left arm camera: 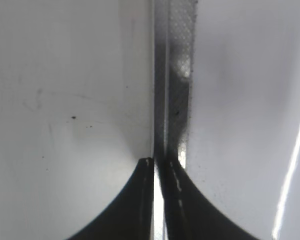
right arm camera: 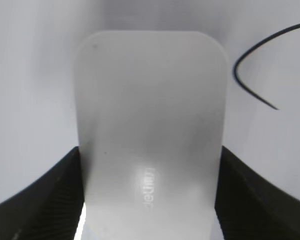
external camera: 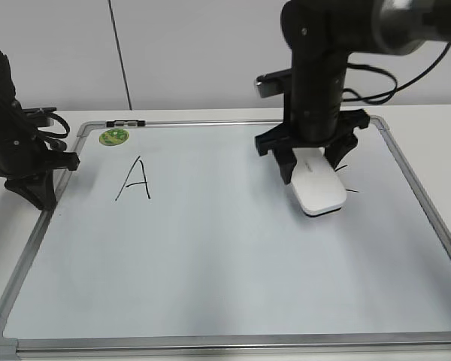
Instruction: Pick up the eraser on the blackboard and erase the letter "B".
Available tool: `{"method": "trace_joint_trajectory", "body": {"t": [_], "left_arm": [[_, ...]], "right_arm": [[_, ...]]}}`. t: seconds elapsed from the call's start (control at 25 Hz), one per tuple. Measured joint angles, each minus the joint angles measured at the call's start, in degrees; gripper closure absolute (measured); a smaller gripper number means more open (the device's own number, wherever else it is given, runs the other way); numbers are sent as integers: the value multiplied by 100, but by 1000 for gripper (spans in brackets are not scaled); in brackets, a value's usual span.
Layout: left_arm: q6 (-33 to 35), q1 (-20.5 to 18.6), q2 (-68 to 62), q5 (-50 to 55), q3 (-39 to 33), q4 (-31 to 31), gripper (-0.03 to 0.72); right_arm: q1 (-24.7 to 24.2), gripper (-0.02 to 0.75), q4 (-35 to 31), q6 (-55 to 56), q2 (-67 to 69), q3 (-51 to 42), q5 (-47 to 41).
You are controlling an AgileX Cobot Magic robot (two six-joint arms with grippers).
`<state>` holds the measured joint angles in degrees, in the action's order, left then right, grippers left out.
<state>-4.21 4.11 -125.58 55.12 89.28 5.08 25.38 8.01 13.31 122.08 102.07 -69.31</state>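
Wiping step: right end effector (external camera: 313,167) clamping eraser (external camera: 317,188) flat on blackboard (external camera: 210,248) right-centre, left end effector (left arm camera: 157,165) pinched together at frame; likely needing further strokes.

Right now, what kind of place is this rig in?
Probably a lab or test bench: a whiteboard lying flat on a white table, plain white wall behind, cables trailing off the right arm.

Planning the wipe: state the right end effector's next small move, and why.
Probably slide the eraser slightly away from the A, past the black stroke beside it. The right end effector grips it on the blackboard, and no B shows; any remainder would lie underneath.
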Motion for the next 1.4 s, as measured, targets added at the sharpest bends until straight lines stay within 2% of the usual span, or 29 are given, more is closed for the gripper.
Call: {"method": "trace_joint_trajectory", "body": {"t": [0.12, 0.28, 0.4, 0.52, 0.68, 1.16, 1.4], "left_arm": [[0, 0, 0, 0, 0, 0, 654], [0, 0, 0, 0, 0, 0, 654], [0, 0, 0, 0, 0, 0, 654], [0, 0, 0, 0, 0, 0, 654], [0, 0, 0, 10, 0, 0, 654], [0, 0, 0, 10, 10, 0, 654], [0, 0, 0, 20, 10, 0, 654]], "right_arm": [[-303, 211, 0, -83, -369, -137, -12], [-833, 211, -114, -261, -777, -756, 29], [-1458, 211, -653, -713, -1074, -1403, 250], [-1972, 211, -1145, -1364, -1165, -1659, 252], [-2377, 211, -1341, -1785, -1141, -1694, 243], [-2541, 211, -1187, -1868, -867, -1694, 243], [-2541, 211, -1184, -1880, -867, -1694, 566]]}}
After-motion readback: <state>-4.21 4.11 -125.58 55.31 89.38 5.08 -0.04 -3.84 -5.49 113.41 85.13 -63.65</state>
